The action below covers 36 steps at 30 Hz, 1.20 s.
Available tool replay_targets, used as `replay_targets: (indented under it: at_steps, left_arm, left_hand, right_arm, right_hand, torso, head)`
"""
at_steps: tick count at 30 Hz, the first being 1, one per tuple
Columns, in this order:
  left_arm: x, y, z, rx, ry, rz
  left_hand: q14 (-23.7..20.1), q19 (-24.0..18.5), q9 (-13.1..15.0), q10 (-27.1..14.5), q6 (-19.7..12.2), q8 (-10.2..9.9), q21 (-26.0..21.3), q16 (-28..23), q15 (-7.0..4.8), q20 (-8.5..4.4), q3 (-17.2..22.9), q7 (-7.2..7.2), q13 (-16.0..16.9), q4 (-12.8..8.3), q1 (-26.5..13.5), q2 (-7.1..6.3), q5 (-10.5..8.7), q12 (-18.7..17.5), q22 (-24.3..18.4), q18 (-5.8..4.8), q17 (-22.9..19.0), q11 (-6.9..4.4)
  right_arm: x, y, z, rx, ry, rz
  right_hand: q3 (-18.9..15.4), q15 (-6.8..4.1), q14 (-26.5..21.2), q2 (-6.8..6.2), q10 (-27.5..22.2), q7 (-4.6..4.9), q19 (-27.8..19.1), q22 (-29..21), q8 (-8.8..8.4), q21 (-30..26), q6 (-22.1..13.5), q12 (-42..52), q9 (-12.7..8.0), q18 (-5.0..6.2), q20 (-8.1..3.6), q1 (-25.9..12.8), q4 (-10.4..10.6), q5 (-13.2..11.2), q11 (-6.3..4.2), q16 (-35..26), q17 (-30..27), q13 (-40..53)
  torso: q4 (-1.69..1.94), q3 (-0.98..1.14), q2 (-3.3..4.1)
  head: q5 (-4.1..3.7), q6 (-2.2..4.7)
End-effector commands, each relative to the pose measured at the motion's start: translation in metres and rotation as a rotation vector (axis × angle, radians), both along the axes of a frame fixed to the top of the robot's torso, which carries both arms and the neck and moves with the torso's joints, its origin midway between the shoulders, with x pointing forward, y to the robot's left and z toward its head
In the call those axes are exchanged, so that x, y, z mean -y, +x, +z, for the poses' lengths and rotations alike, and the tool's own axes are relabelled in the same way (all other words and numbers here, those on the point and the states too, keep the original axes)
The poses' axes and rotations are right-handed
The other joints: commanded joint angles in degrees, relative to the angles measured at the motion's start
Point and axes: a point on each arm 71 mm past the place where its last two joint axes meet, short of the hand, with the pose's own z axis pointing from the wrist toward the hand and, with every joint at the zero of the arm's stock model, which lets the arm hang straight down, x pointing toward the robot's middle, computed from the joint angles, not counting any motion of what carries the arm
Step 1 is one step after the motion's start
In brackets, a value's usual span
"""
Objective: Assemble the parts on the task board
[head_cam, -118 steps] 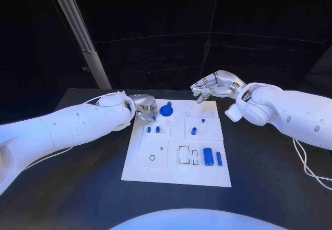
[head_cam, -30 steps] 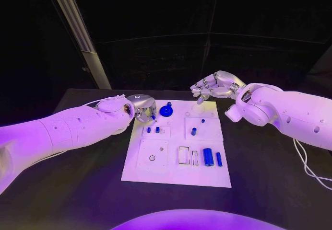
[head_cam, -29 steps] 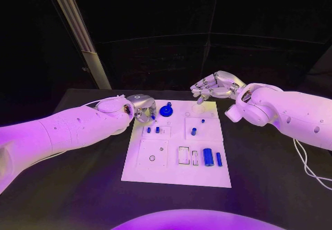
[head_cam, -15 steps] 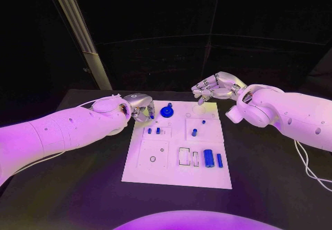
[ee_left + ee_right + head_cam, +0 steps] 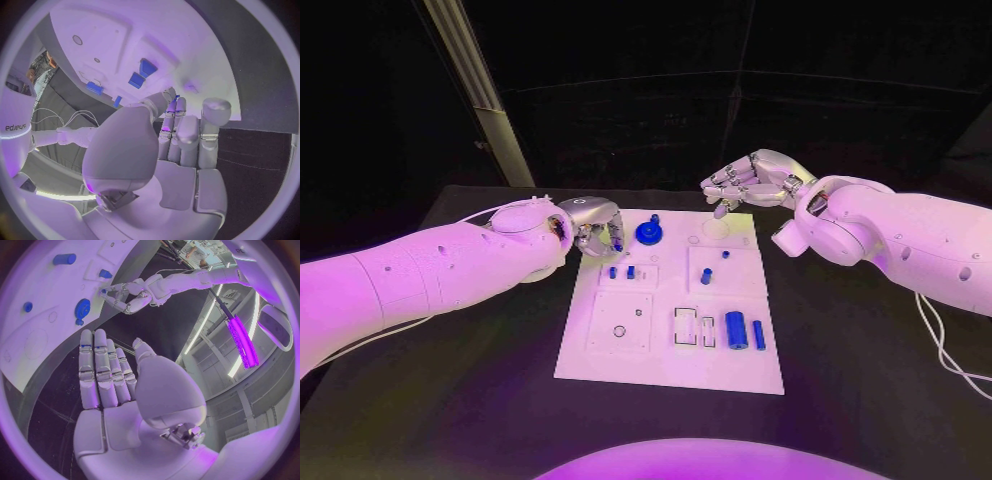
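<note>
Head view: white board lies centre frame on the black table, with bare table along its left, right and lower edges; blue parts sit on it, a round knob near the upper edge, two small pegs below it, a large cylinder and slimmer one at lower right. Left hand at the board's upper left corner, fingertips curled together on a small blue part. Right hand above the board's upper right corner, fingers loosely bent and apart, holding nothing.
</note>
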Motion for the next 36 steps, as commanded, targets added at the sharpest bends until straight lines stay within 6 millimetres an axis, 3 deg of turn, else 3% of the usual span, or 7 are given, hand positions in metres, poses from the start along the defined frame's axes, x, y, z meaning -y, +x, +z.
replay_targets:
  at_steps: [1,36]
  left_arm:
    - [0.0024,-0.0008,-0.0012,-0.035,0.010,-0.004]
    - [0.0088,0.0021,0.0006,0.002,-0.012,-0.012]
  left_hand:
    - [0.4,0.3,0.0,0.4,0.1,-0.2,0.2,0.1,0.13,-0.03,0.3,-0.23,-0.1,0.0,-0.1,0.26,-0.19,-0.2,0.1,-0.35,0.1,0.07]
    - [0.8,0.7,0.0,1.0,0.2,-0.4,1.0,0.4,0.06,-0.07,0.7,-0.29,0.0,0.1,-0.1,0.34,-0.16,-0.9,0.6,-0.49,1.0,-0.02]
  right_arm:
    - [-0.0007,0.0000,0.0024,0.015,0.008,0.001]
    - [-0.0012,0.0000,0.0024,0.015,0.008,0.003]
  right_hand:
    - [0.0,0.38,0.1,0.22,-0.4,0.10,0.5,0.0,0.12,-0.3,-0.1,0.2,0.0,0.75,0.01,-0.4,0.2,-0.1,-0.09,-0.1,-0.1,0.0]
    - [0.0,0.37,0.2,0.24,-0.4,0.09,0.5,0.0,0.16,-0.4,-0.1,0.2,0.0,0.75,0.00,-0.5,0.3,-0.2,-0.10,-0.1,-0.1,0.0]
  torso:
    - [-0.12,-0.03,0.00]
    - [-0.04,0.00,0.01]
  head:
    - [0.12,-0.05]
    - [-0.05,-0.16]
